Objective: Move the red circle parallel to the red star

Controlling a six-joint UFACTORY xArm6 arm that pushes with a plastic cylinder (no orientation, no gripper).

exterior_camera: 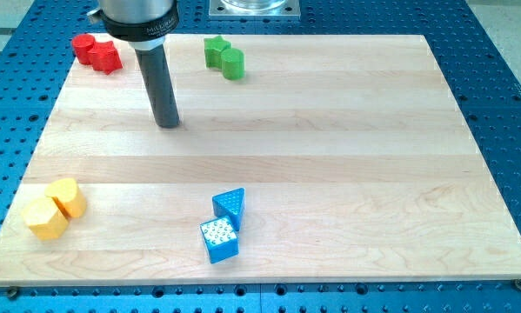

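Observation:
The red circle (84, 47) and the red star (107, 57) sit touching each other near the board's top left corner, the circle to the left and slightly higher. My tip (168, 123) rests on the wooden board (330, 148), below and to the right of the red pair and well apart from both. The rod rises from the tip to the arm's mount at the view's top.
A green star (215, 49) and a green circle (233, 63) touch at the top centre. Two yellow blocks (66, 196) (45, 218) sit at the bottom left. A blue triangle (230, 207) and a blue cube (219, 241) sit at the bottom centre.

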